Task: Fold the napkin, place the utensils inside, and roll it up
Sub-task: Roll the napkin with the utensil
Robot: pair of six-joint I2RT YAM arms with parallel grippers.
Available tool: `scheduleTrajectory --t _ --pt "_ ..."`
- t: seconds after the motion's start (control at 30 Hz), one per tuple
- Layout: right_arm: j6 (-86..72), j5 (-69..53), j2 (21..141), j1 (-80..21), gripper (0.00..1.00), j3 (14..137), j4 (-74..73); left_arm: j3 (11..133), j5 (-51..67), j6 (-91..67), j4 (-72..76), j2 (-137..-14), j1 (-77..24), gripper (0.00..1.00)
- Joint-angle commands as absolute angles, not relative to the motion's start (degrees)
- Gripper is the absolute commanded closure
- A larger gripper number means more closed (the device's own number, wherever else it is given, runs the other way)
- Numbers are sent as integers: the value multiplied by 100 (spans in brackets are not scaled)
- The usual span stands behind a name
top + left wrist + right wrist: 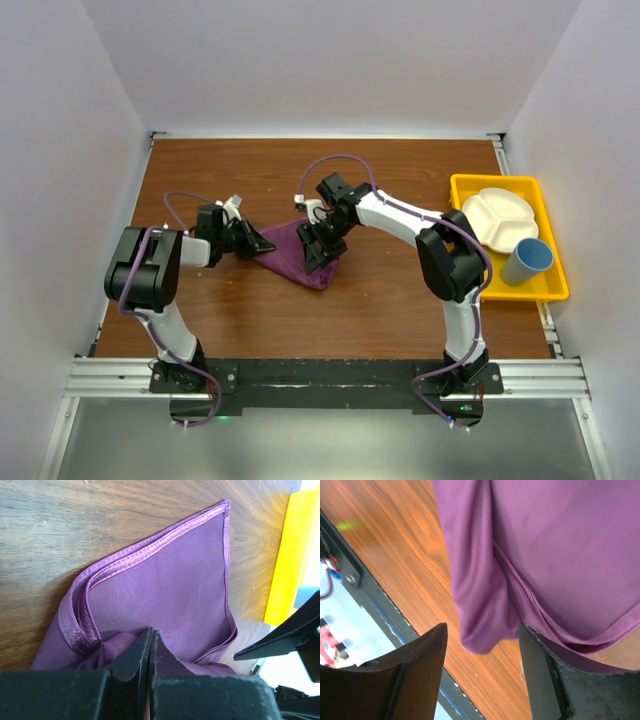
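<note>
The yellow tray (497,180) sits at the right edge of the wooden table (390,310), carrying a white divided plate (495,215) and a blue cup (527,262). The plum-purple napkin (292,256) lies on the table well to the left of the tray. It is bunched into a rough triangle with its layers doubled over, and its satin hem runs along the folded edge.

The left gripper (151,636) is at the napkin edge farthest from the tray. Its fingers are pressed together on a gathered pinch of the cloth, which puckers right at the fingertips.

The right gripper (482,628) hangs over the side of the napkin nearer the tray. Its jaws stand clearly apart, and a loose folded corner of cloth droops down between them. One finger (540,670) lies right against the hem, though whether it touches cannot be told. The other finger stands clear of the cloth, with bare wood showing in between.
</note>
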State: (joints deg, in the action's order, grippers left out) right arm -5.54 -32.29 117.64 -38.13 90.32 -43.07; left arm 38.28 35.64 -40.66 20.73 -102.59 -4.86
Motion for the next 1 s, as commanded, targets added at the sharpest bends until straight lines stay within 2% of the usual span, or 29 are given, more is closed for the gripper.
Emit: scheduleTrajectory --t 0.0,0.1,0.17,0.27,0.3,0.33,0.4,0.43,0.67,0.77,0.8,0.87,0.9,0.97 --pt "-290 -3102 11540 -3832 39 8622 -4026 3718 2944 -3551 1582 -10582 -396 100" --pt "-308 -3076 11575 -3841 40 8561 -3955 3727 2979 -3542 1564 -10617 -378 100" --pt "-273 -3111 11671 -3841 46 8596 -4007 3735 2988 -3542 1547 -10608 -378 100" --pt "-413 -2832 11768 -3823 65 8604 -3982 3753 2997 -3525 1485 -10582 -343 100" --pt "-474 -2673 11795 -3806 80 8604 -3990 3762 3014 -3516 1451 -10582 -325 100" --pt "-605 -2550 11804 -3797 87 8578 -3964 3770 3023 -3498 1441 -10582 -316 100" --pt "-720 -2321 11795 -3736 99 8508 -3894 3797 3023 -3489 1389 -10591 -316 100" --pt "-808 -2259 11821 -3718 100 8438 -3894 3806 3032 -3498 1371 -10608 -316 100" --pt "-888 -1591 11865 -3683 100 8288 -3963 3841 3023 -3568 1327 -10652 -299 100" --pt "-818 -1529 11734 -3709 83 8560 -4165 3885 3032 -3568 1257 -10679 -290 100" --pt "-800 -1538 11664 -3718 72 8621 -4201 3902 3032 -3568 1213 -10687 -290 100" --pt "-651 -1302 11488 -3892 59 8850 -4358 3946 3041 -3577 1160 -10696 -290 100" --pt "-546 -1240 11331 -3972 49 8946 -4420 3964 3050 -3586 1108 -10696 -290 100" --pt "-221 -976 11207 -4278 42 9210 -4552 3999 3076 -3647 1055 -10696 -290 100"
